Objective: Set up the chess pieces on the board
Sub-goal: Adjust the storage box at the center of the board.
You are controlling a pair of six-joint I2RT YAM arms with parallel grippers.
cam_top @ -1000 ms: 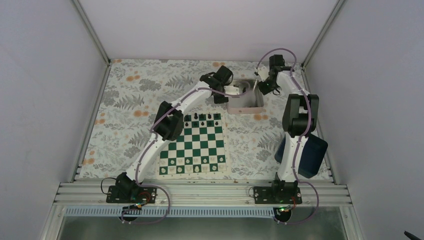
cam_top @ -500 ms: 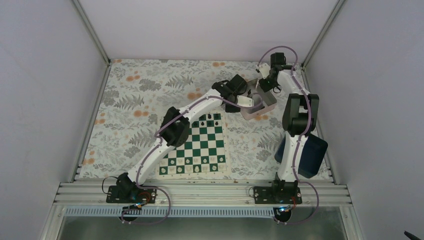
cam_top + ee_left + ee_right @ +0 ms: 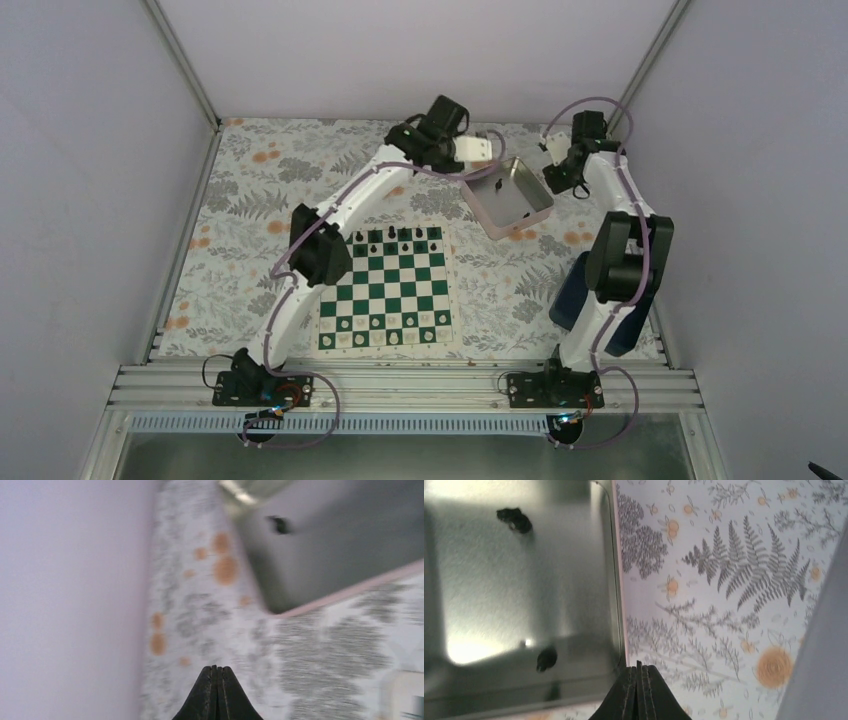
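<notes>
The green and white board (image 3: 385, 290) lies mid-table. Several black chess pieces (image 3: 397, 235) stand along its far row. More black pieces lie in the silvery tray (image 3: 515, 205): two in the right wrist view (image 3: 514, 520), one in the left wrist view (image 3: 280, 525). My right gripper (image 3: 550, 172) is shut and empty, above the mat to the right of the tray. My left gripper (image 3: 490, 149) is shut and empty. It hovers over the mat (image 3: 216, 668) near the back wall, left of the tray (image 3: 340, 545).
Small white pieces (image 3: 385, 337) fill the board's near rows. A dark blue box (image 3: 612, 312) sits at the right, beside the right arm. The back wall (image 3: 70, 580) is close to the left gripper. The flowered mat (image 3: 250, 200) covers the table.
The tray has turned and slid to the right. My left arm reached to the tray, then swung back toward the far wall.
</notes>
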